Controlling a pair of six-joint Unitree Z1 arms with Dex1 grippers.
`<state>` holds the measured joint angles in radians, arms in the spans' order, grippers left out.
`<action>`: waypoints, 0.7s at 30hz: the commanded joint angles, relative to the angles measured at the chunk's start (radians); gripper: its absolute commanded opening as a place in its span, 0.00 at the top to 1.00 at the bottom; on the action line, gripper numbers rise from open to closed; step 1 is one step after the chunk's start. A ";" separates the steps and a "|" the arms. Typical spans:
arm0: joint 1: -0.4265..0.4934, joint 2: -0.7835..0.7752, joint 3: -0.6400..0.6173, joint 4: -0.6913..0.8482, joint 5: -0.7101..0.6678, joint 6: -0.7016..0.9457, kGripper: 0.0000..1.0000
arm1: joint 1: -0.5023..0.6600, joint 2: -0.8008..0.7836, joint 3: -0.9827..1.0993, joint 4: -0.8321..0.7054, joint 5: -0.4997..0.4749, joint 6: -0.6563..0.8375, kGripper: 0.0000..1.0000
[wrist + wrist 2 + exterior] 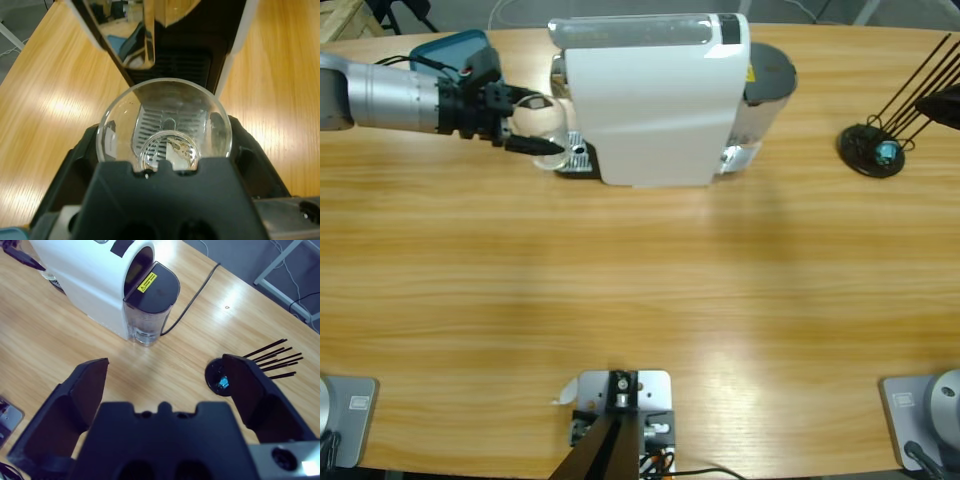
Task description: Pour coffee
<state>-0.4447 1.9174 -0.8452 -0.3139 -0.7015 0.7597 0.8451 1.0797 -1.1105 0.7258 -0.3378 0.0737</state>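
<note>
Left arm comes in from the left edge in the high view, its tool reaching to the front of the white machine at the far side of the tabletop. Left tool's jaws are closed around a clear glass, one black jaw on each side of it, glass upright. In the left wrist view the glass is just in front of the machine's spout and the slotted drip tray. Coffee: none in the glass. In the high view the glass shows only faintly between the jaws, just beside the metal tray at the machine's left end.

Right tool has its jaws spread wide, nothing between them; it hangs above bare tabletop, well apart from the machine. Right wrist view looks down on the machine's rear water tank with a dark lid and a yellow label, a black cord running off from it. A black round stand holding thin black sticks is near the right jaw; the same stand sits at the tabletop's right side in the high view, well apart from the machine.
</note>
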 commanded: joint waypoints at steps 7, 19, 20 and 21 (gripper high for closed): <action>-0.044 0.080 -0.114 0.104 0.062 -0.028 1.00 | -0.017 0.003 0.014 -0.003 0.006 -0.009 0.00; -0.073 0.091 -0.155 0.183 0.086 -0.022 1.00 | -0.017 0.002 0.014 -0.003 0.006 -0.009 0.00; -0.074 0.093 -0.157 0.184 0.094 -0.022 1.00 | -0.018 0.002 0.014 -0.003 0.006 -0.009 0.00; -0.075 0.094 -0.160 0.186 0.100 -0.024 1.00 | -0.018 0.002 0.014 -0.003 0.006 -0.009 0.00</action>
<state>-0.4995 1.9485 -0.9805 -0.1556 -0.6373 0.7411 0.8450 1.0797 -1.1106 0.7258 -0.3378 0.0736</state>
